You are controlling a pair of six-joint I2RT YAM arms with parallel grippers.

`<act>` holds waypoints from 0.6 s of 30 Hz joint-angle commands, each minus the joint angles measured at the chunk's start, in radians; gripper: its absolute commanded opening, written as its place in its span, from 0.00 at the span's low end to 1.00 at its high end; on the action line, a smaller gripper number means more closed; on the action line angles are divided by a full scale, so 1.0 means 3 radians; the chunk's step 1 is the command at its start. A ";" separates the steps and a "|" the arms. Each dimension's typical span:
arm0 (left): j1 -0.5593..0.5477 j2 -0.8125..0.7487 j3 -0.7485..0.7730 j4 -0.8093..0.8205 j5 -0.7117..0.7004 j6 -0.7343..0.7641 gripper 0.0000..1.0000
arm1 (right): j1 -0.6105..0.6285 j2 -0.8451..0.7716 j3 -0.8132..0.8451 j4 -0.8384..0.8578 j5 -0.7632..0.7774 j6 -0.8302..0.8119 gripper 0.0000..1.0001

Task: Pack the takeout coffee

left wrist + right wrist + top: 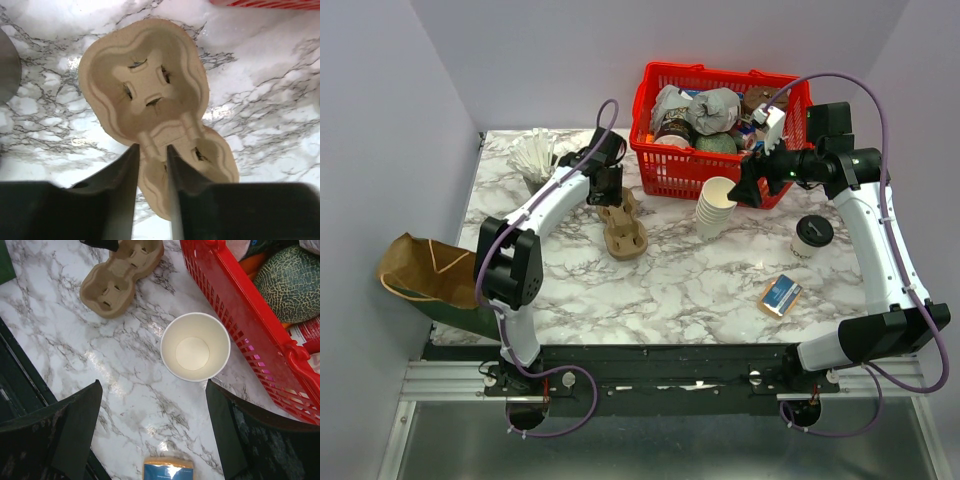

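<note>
Across the white marble table (700, 290) we judge the packing barely begun. The red plastic basket (665, 175) at the back holds groceries and plays no part that we can see. The brown paper bag (420, 270) stands open at the left edge, and we cannot see anything inside it. The moulded cardboard two-cup carrier (623, 232) lies left of centre with both wells empty. The left claw (151, 150) has its jaws narrow above the carrier; they do not pinch it yet. The right claw (153, 385) hangs wide open and empty above the stack of white paper cups (716, 205), just beside the basket. The coffee itself, a white paper cup with a black lid (811, 235), stands on the right, well apart from the carrier. A small blue packet (780, 295) lies nearer. Seating the coffee in the carrier, and probably bagging it, remains.
</note>
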 commanded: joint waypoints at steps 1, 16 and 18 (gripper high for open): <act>-0.0007 -0.0062 -0.0028 0.0030 0.0128 -0.0032 0.41 | 0.0007 0.0027 0.0100 0.0049 0.0000 -0.0002 0.93; -0.0078 0.0173 0.0013 0.0045 0.0225 -0.0176 0.47 | 0.0012 0.0002 0.0018 0.0059 0.0056 -0.0043 0.93; -0.0094 0.0189 0.0003 0.0035 0.0220 -0.0206 0.48 | 0.0012 0.0007 0.0028 0.0059 0.0056 -0.0043 0.93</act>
